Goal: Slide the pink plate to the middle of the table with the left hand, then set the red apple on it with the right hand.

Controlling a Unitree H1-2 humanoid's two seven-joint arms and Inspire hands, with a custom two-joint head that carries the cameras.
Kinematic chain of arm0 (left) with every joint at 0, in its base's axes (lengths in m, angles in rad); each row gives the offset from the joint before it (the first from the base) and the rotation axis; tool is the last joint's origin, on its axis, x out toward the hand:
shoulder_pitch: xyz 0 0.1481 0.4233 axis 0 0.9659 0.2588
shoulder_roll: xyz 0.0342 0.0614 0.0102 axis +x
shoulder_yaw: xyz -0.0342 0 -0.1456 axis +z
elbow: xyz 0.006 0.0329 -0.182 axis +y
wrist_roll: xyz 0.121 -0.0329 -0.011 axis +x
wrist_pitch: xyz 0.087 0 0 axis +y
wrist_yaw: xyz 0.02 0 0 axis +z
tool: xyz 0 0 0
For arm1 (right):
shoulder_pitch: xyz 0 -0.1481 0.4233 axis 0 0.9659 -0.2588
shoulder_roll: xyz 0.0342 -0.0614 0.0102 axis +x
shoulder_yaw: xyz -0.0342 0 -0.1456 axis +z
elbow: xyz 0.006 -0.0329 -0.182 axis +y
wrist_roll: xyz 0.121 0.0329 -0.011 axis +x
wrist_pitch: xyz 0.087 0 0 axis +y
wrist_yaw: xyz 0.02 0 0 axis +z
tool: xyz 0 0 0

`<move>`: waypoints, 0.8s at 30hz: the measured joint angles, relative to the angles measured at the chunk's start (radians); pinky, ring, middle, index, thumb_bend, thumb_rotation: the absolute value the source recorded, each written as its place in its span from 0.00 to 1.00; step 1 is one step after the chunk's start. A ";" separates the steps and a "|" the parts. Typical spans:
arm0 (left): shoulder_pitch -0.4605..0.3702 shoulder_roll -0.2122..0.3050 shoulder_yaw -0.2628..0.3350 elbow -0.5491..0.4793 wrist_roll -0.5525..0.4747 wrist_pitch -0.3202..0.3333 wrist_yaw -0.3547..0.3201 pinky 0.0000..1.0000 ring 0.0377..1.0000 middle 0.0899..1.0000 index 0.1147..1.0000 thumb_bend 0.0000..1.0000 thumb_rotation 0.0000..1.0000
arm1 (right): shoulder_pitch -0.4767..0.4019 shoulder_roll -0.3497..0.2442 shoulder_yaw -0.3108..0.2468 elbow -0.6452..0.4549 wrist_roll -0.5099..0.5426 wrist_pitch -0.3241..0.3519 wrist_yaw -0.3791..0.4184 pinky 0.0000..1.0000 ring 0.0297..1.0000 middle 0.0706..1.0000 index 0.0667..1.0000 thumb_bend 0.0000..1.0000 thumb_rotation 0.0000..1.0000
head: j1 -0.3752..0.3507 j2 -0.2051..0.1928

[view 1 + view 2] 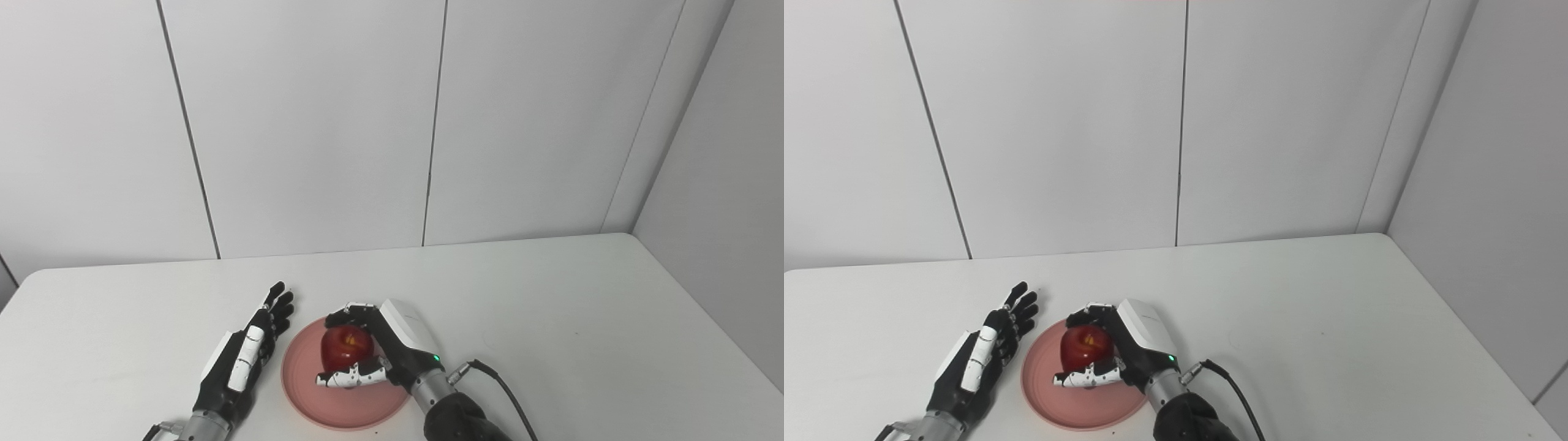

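pink plate (306,392) near front table (551,318) edge, roughly mid-width. red apple (346,348) over plate, enclosed by right hand (392,349): fingers (349,313) curled over far side, thumb across near side; contact with plate surface not discernible. left hand (248,355) just beside plate's left rim, fingers extended, slightly spread, holding nothing.

risks: release above plate could let apple roll off low rim; thumb dragging on withdrawal could topple apple or shift plate.

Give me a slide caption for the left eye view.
Right hand grips red apple over round pink plate; left hand open beside it.
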 measured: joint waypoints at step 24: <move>0.011 -0.002 -0.016 -0.022 0.027 0.037 0.027 0.98 0.97 0.96 0.96 0.76 1.00 | 0.117 -0.046 -0.197 -0.106 0.280 -0.174 0.028 0.90 0.95 0.96 0.96 0.69 1.00 | 0.121 0.049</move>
